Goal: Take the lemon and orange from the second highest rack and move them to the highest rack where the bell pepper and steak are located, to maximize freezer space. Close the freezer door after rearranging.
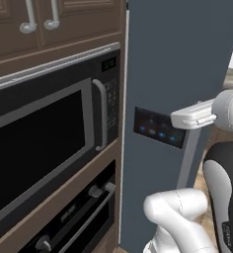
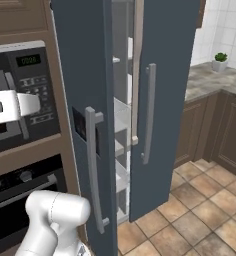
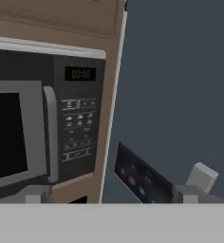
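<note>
While the freezer door (image 1: 182, 64) is filling the right half of the left base view, its slate-blue outer face is turning toward the camera, with the small black panel (image 1: 158, 127) low on it and the grey bar handle (image 1: 191, 150) running upright just beside that. The black microwave (image 1: 49, 143) is sitting to the left, and the arm's wrist is reaching across in front of the handle.

Seen from the right base view, the door (image 2: 85, 100) is standing ajar, its long axis vertical, its bar handle (image 2: 92, 170) facing outward. Between it and the neighbouring door (image 2: 165, 100) a narrow gap is showing the freezer (image 2: 121, 120) with its pale shelves; the fruit, pepper and steak cannot be made out in there.

Along the hand view, the gripper (image 3: 111, 194) is pointing at the seam between microwave (image 3: 38, 128) and door (image 3: 180, 95), with its fingers spread wide and gripping nothing. I judge the door's handle lies just right of the hand.
</note>
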